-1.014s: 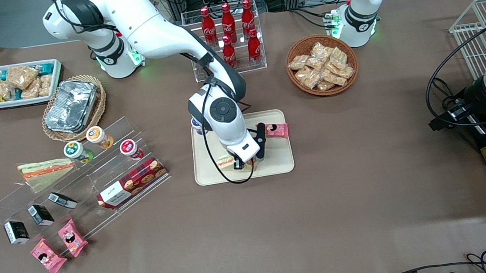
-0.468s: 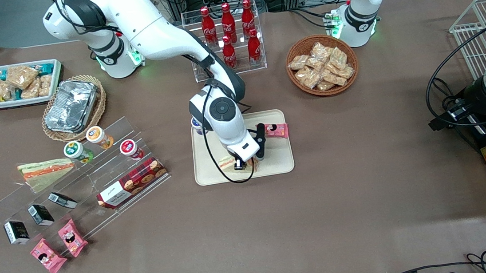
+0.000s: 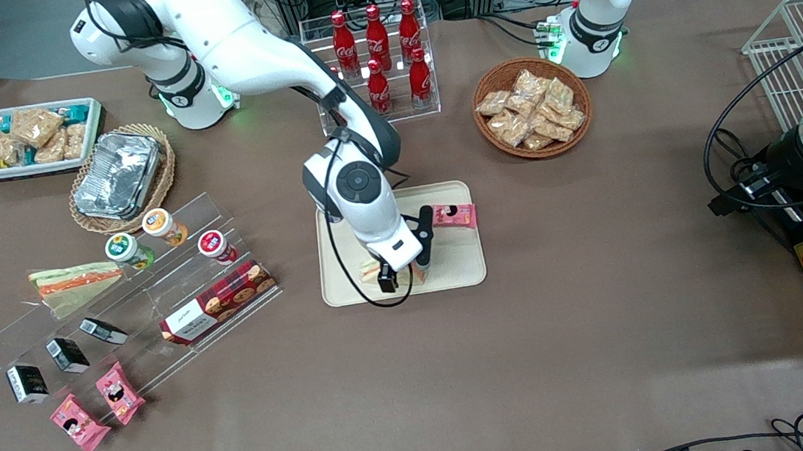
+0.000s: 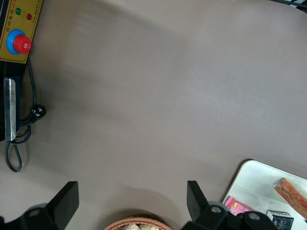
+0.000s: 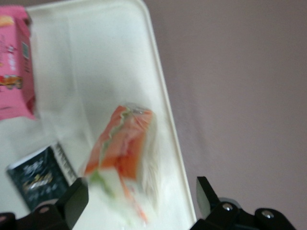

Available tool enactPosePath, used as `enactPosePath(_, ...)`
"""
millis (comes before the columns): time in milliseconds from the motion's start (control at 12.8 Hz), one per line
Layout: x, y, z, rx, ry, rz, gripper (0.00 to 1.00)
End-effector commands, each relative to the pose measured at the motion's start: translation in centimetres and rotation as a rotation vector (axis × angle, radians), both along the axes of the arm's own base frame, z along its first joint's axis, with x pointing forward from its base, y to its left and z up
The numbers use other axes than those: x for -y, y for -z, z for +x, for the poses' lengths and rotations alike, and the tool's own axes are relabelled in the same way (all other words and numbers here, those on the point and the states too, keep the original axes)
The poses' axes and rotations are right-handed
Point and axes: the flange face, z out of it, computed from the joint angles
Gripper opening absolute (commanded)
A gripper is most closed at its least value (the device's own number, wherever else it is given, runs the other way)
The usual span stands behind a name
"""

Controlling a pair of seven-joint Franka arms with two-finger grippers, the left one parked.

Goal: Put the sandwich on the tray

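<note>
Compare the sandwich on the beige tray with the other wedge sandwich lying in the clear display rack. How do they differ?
The sandwich lies on the tray, under the open tool; the other wedge lies in the clear display rack. The sandwich shows broad orange-red filling with some green; the other wedge is pale greenish with one orange stripe. The other wedge looks longer and flatter. Both are triangular.
</note>
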Motion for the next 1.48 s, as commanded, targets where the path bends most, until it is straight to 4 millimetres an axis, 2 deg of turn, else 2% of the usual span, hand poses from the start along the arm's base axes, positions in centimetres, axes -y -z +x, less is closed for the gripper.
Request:
enactPosePath(0,4.2,-9.1,1.8,-0.068,0.101,0.107,1.0)
enactPosePath(234,11.8,-17.7,4.6,-0.15,0.222,0.195,1.0)
enactPosePath(390,16.8,-22.7,5.2,-0.16,0.353,0.236,1.0)
enactPosePath(624,20.9,-29.8,3.3,-0.196,0.731,0.254,1.0)
enactPosePath(780,24.8,-33.1,2.5,-0.144,0.926,0.208,1.0)
enactPosePath(936,29.0,-35.3,2.0,-0.057,1.073,0.125,1.0)
enactPosePath(1014,30.5,-36.0,1.5,-0.032,1.147,0.083,1.0)
enactPosePath(1170,34.1,-36.0,1.2,-0.05,1.311,0.038,1.0)
enactPosePath(1404,38.9,-34.3,1.7,-0.065,1.401,0.013,1.0)
